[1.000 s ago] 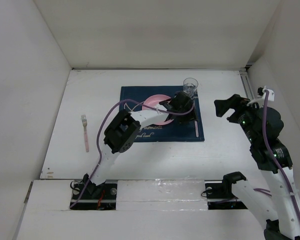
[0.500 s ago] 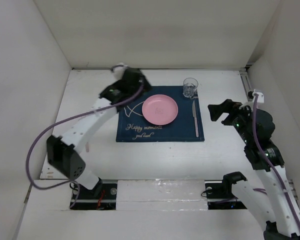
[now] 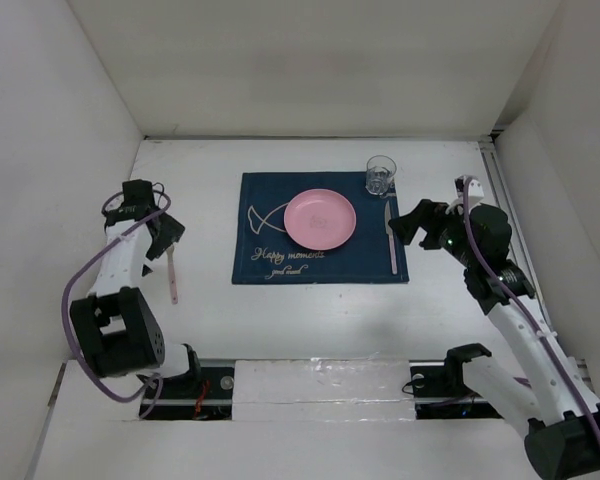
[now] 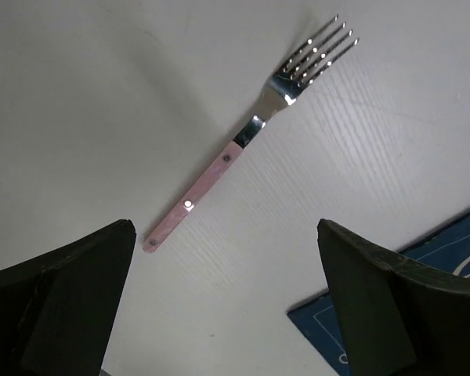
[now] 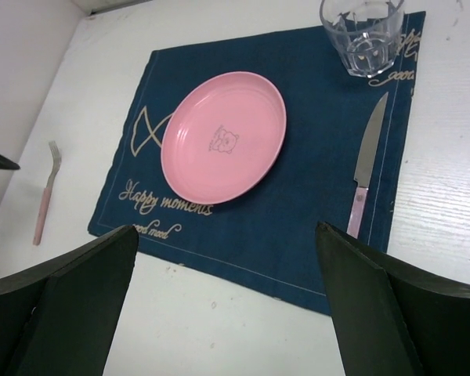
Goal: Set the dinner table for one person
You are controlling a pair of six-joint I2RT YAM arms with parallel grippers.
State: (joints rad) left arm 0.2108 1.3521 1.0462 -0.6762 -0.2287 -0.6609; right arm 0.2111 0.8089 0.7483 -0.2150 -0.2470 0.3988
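Reaching over the left side of the white worktop (image 3: 310, 320), the left gripper (image 3: 160, 238) hovers above the pink-handled fork (image 4: 243, 137), its jaws spread wide and holding nothing. The right gripper (image 3: 408, 222) hangs tilted just beside the navy placemat (image 5: 298, 211), near the knife (image 5: 368, 149), its jaws equally wide and empty.

The overhead camera is looking down on the whole table (image 3: 310, 310), both wrist cameras are hovering nearer, all three sharing the fork (image 4: 243, 137).
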